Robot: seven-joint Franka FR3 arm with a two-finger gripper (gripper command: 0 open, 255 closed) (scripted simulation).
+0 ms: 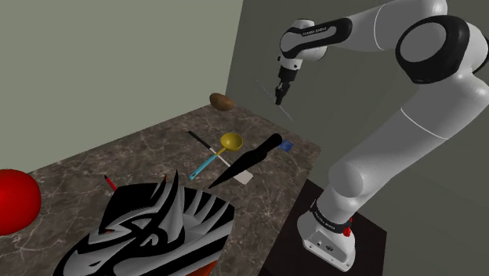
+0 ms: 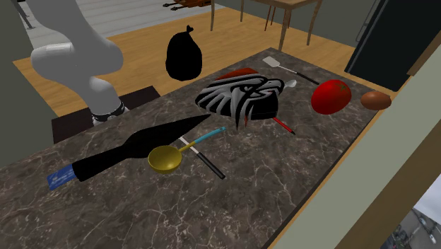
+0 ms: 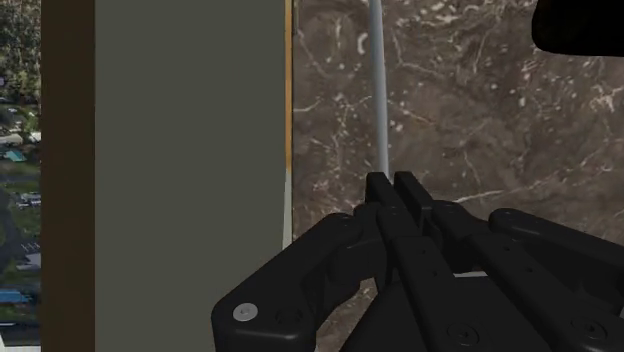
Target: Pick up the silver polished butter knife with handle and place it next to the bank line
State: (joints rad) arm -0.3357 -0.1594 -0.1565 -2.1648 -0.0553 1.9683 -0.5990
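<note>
Gripper [image 1: 280,97] aloft over counter's [image 1: 149,161] far corner, near wall [image 1: 117,55]. Fingers clamped on butter knife [image 3: 379,90]; its thin grey length juts straight beyond fingertips.

A dark marbled counter [image 2: 283,191] carries a long black spear-shaped thing [image 2: 134,152], a blue tag [image 2: 60,177] at its broad end. Just beside its tip lie a gold scoop [image 2: 166,159] and a black-and-white stick [image 2: 205,161]. Farther along sit a black-and-white patterned object [image 2: 237,99], a red pen [image 2: 283,125], a white spatula [image 2: 283,67], a red ball [image 2: 331,95] and a brown lump [image 2: 375,100]. The white arm [image 2: 78,60] rises beyond the counter's edge.
</note>
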